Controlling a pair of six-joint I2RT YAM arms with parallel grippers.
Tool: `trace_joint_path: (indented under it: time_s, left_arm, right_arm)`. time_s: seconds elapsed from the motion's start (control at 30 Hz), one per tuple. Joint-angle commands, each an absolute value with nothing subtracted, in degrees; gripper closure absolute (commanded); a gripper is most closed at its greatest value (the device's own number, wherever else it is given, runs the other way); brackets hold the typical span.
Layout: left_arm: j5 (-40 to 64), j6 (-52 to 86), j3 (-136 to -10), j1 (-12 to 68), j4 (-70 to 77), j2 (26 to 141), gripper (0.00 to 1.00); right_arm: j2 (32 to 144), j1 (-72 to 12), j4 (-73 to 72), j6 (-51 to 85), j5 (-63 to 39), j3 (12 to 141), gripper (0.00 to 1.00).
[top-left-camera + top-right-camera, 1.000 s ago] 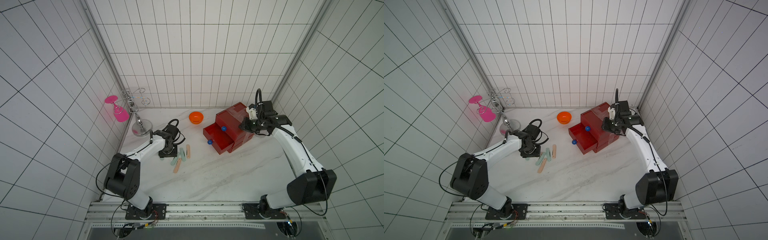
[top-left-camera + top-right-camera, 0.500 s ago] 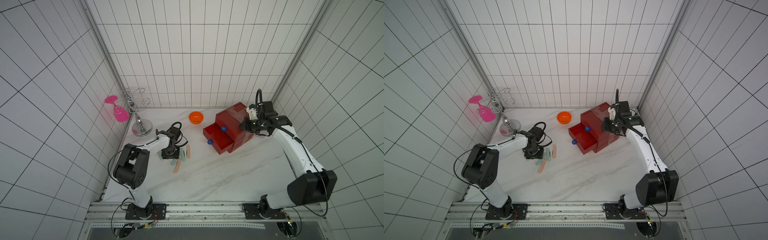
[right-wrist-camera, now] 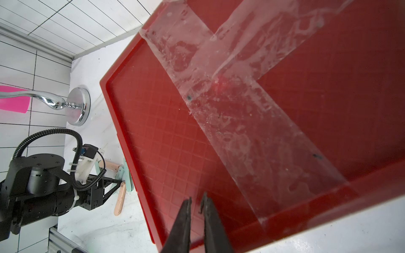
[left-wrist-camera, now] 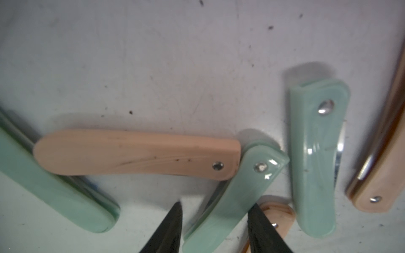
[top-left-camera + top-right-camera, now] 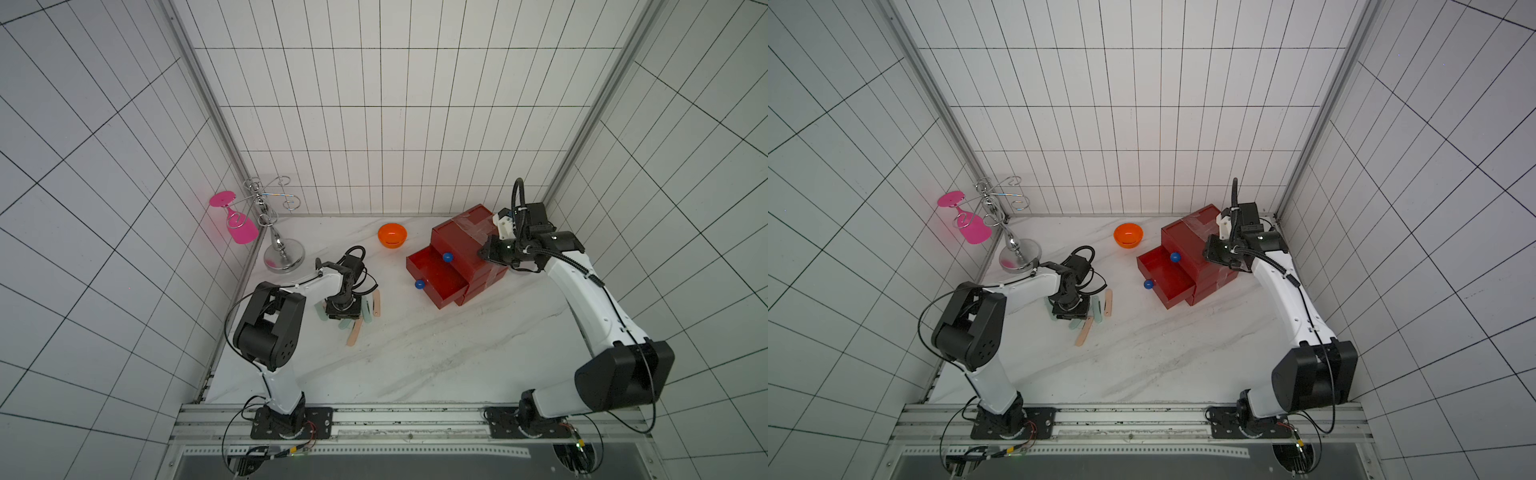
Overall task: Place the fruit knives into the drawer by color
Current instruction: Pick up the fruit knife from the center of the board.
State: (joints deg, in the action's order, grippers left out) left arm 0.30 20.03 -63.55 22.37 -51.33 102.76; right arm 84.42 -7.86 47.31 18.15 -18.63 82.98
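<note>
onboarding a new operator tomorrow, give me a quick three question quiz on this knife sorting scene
1. True or false: the left gripper has its fingers either side of a peach-pink knife.
2. The right gripper is poised over: A the orange bowl, B the drawer chest and its taped top, C the glass rack.
3. How many blue knobs show in a top view?

Key
1. False: the fingers are either side of a mint-green knife.
2. B.
3. Two.
</note>
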Motion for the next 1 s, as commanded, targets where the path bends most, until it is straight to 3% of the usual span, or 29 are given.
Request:
trace_joint_path:
  time_s: [0.0,0.7,0.97]
  left_arm:
    - [0.5,20.4,-64.7,22.8,-50.2,104.2,0.51]
    - [1.3,21.6,-65.0,23.7,-49.8,107.8,0.72]
    - [1.3,22.6,-63.4,24.0,-49.5,106.1,0.75]
  right_arm:
    - [87.9,-7.6,59.0,18.7,-16.4,78.3,0.84]
    - [88.2,-7.6,58.6,18.5,-17.0,78.1,0.84]
    - [88.2,-7.5,58.6,18.5,-17.1,78.0,0.84]
